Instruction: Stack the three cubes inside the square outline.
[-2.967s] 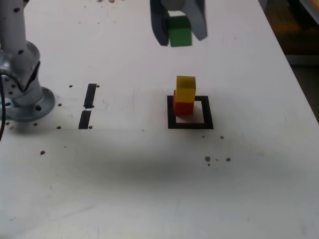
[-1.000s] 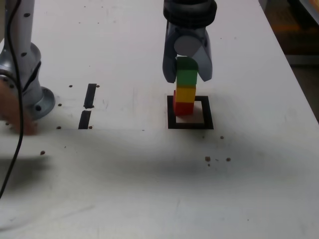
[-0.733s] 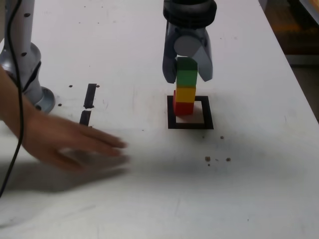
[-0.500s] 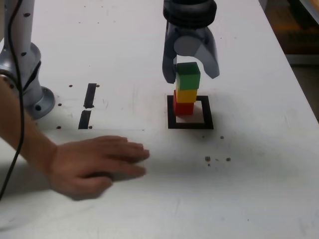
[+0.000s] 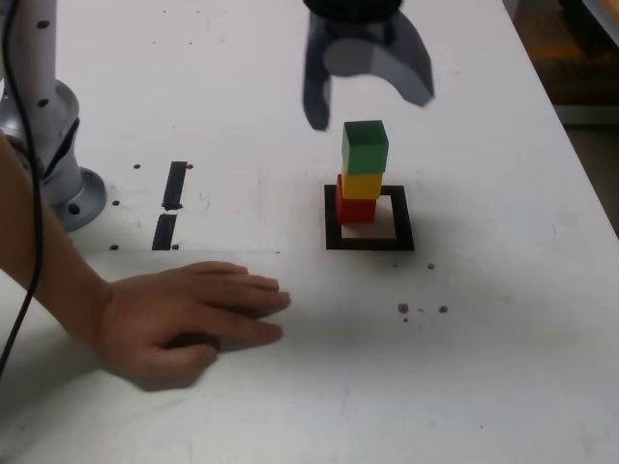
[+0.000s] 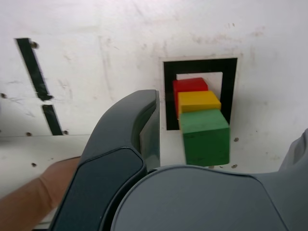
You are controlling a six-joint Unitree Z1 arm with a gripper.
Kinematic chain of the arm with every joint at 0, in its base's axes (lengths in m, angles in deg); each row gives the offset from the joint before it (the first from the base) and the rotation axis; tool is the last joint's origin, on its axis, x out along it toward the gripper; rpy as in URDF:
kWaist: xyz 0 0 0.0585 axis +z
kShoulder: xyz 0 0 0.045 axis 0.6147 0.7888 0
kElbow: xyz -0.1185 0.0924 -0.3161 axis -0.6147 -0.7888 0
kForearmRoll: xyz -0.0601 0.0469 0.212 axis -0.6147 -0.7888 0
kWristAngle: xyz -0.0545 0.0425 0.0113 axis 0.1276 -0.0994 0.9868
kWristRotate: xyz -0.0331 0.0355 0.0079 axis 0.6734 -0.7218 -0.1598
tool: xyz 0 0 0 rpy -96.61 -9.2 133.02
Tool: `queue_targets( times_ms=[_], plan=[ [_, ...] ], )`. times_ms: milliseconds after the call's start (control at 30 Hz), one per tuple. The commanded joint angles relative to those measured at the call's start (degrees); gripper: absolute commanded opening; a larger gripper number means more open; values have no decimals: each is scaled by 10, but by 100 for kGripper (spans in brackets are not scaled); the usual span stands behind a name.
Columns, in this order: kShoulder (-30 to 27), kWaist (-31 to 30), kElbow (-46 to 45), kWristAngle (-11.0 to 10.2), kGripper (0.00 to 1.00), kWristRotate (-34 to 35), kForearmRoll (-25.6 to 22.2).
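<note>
Three cubes stand in one tower: the red cube (image 5: 356, 209) at the bottom, the yellow cube (image 5: 362, 184) on it, the green cube (image 5: 366, 147) on top, set slightly askew. The tower sits in the far left part of the square outline (image 5: 369, 244) as the exterior view shows it. My gripper (image 5: 368, 100) hangs just above the green cube, open, touching nothing. In the wrist view the green cube (image 6: 206, 137), yellow cube (image 6: 198, 102) and red cube (image 6: 190, 85) line up over the square outline (image 6: 168, 96), beside one dark finger (image 6: 130, 144).
A person's hand (image 5: 193, 314) lies flat on the table at the exterior view's left front, also seen as a hand (image 6: 43, 192) in the wrist view. Two short black tape strips (image 5: 175, 186) and the arm's base (image 5: 48, 126) are further left.
My gripper opened, let go of the green cube on the yellow one and rose. A person's hand came in from the exterior view's left and settled on the table.
</note>
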Motion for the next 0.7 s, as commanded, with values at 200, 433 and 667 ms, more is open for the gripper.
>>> queue_targets(
  times_ms=[200, 433, 667],
  plan=[
    [-77, 9, -55, -23, 100, 31, -31],
    [-127, 40, -191, 18, 100, 52, -3],
    [-149, 47, -290, 48, 100, 54, 61]
  ],
)
